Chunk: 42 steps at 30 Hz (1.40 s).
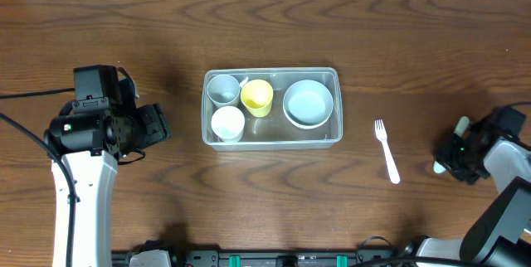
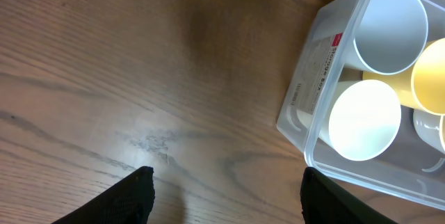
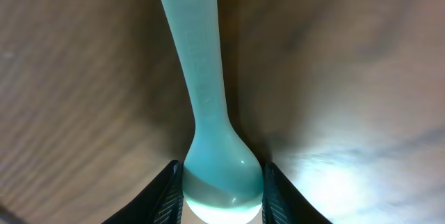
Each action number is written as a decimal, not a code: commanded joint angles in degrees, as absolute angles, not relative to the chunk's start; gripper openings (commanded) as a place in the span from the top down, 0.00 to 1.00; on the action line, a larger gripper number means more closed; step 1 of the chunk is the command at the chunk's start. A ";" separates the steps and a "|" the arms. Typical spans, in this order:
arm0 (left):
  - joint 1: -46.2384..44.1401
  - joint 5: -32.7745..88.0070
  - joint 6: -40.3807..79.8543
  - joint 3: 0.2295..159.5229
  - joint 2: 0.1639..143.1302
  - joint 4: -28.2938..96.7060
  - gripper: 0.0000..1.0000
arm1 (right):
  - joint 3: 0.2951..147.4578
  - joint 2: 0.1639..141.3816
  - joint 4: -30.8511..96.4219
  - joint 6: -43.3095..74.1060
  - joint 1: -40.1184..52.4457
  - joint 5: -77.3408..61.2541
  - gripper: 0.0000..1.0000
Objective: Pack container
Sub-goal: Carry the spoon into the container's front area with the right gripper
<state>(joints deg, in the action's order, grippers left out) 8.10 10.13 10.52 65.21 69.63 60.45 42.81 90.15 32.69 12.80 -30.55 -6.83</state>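
- Container [image 1: 272,138]: clear tub, sits mid-table [image 1: 265,18], long side running L-R, btwn the two arms.
- Inside, L end: grey cup [image 1: 222,89] at far corner, white cup [image 1: 227,123] at near corner, both upright w/ mouths up.
- Yellow cup [image 1: 257,97] just R of those two, upright w/ mouth up, close against the grey cup; can't tell if touching.
- White bowl [image 1: 309,103] fills R end of the tub, upright, apart from the cups.
- White fork [image 1: 387,151] lies flat on table just R of the tub, not touching it, tines toward far edge.
- Left gripper [image 2: 226,197]: released, fingers [image 2: 139,196] spread wide w/ nothing btwn, only bare wood below. Sits L of the tub, near but apart; tub's L end shows in its wrist cam.
- Right gripper [image 3: 222,195]: clenched on a pale teal spoon [image 3: 198,78], pads pressing both sides of the spoon's bowl end, handle pointing away from the claw.
- R arm is at far R of table, well apart from the tub, w/ the fork btwn them.
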 commanded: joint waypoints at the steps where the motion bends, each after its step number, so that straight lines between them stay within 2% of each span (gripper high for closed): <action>1: 8.34 9.87 10.61 64.84 69.01 60.77 0.32 | 43.29 91.90 32.51 13.28 -27.14 -9.47 0.92; 12: 8.34 9.87 10.61 64.82 69.01 60.77 0.32 | 52.45 81.97 33.93 14.09 -15.77 -9.52 0.98; 16: 8.34 9.87 10.61 64.82 69.01 60.77 0.32 | 58.39 78.06 37.54 10.76 -9.23 -9.61 0.99; 23: 8.34 9.87 10.61 64.82 69.01 60.77 0.32 | 71.35 76.88 45.08 -4.58 8.38 -10.55 0.99; 30: 8.34 9.87 10.61 64.84 69.01 60.80 0.32 | 74.06 77.36 43.59 -17.91 24.14 -10.59 0.99; 37: 8.34 9.87 10.63 64.82 69.01 60.80 0.32 | 74.02 81.58 47.62 -36.23 32.80 -10.55 0.99; 42: 8.34 9.87 10.61 64.82 69.01 60.80 0.32 | 74.02 86.61 48.01 -37.60 33.43 -10.57 0.99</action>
